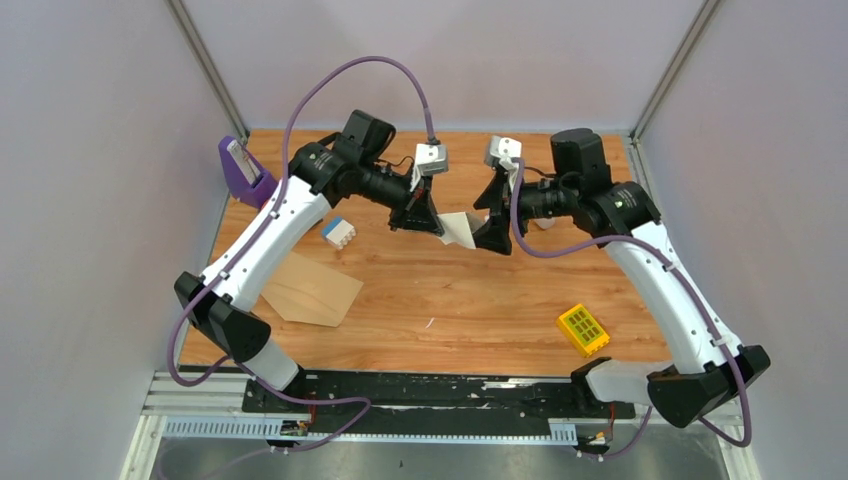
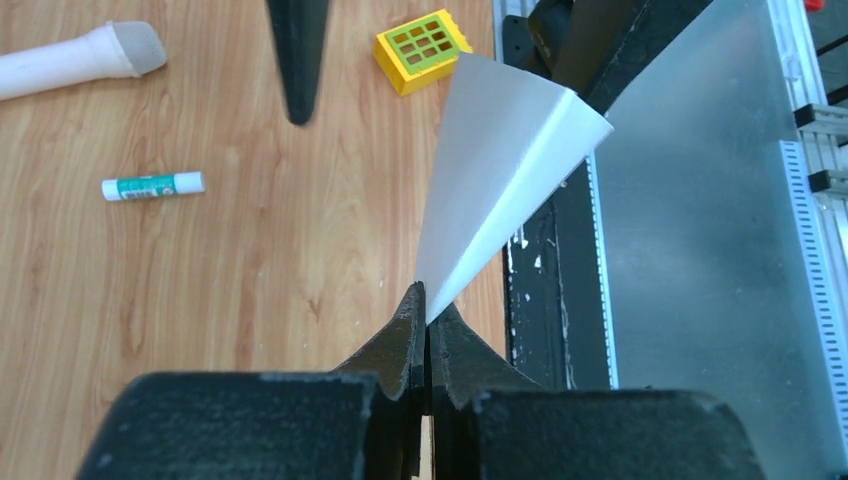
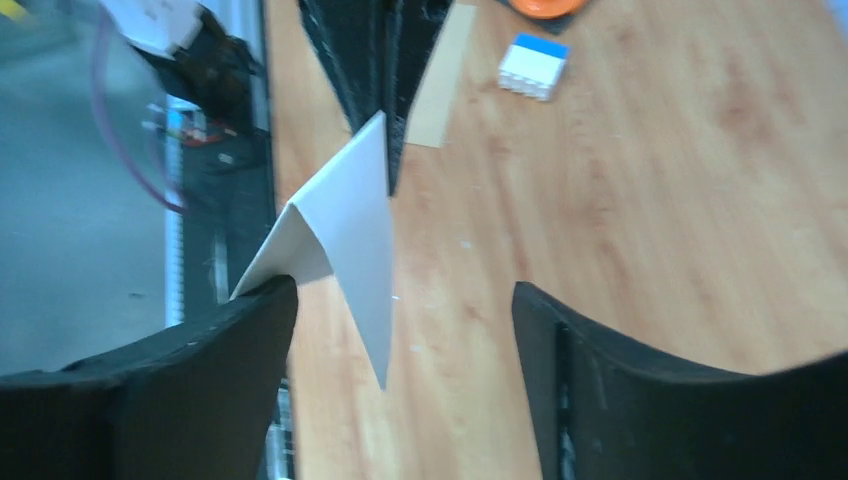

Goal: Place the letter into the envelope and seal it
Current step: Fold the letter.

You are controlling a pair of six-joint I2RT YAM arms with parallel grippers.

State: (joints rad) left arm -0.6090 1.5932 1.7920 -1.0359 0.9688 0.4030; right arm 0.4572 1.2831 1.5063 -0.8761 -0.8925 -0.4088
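The letter (image 1: 460, 229), a pale folded sheet, hangs in the air between my two grippers above the middle of the table. My left gripper (image 1: 436, 226) is shut on one corner of it; in the left wrist view the jaws (image 2: 427, 305) pinch the sheet (image 2: 500, 170), which fans out beyond them. My right gripper (image 1: 491, 232) is open at the sheet's other side. In the right wrist view the letter (image 3: 345, 220) lies against the left finger (image 3: 200, 370) of my right gripper (image 3: 405, 300). The tan envelope (image 1: 312, 290) lies flat at the table's left, under my left arm.
A blue-and-white brick (image 1: 338, 232) sits by the left arm and a yellow brick (image 1: 583, 330) at the front right. A purple holder (image 1: 245, 172) stands at the back left. The left wrist view shows a glue stick (image 2: 152, 186) and a white cylinder (image 2: 80, 60).
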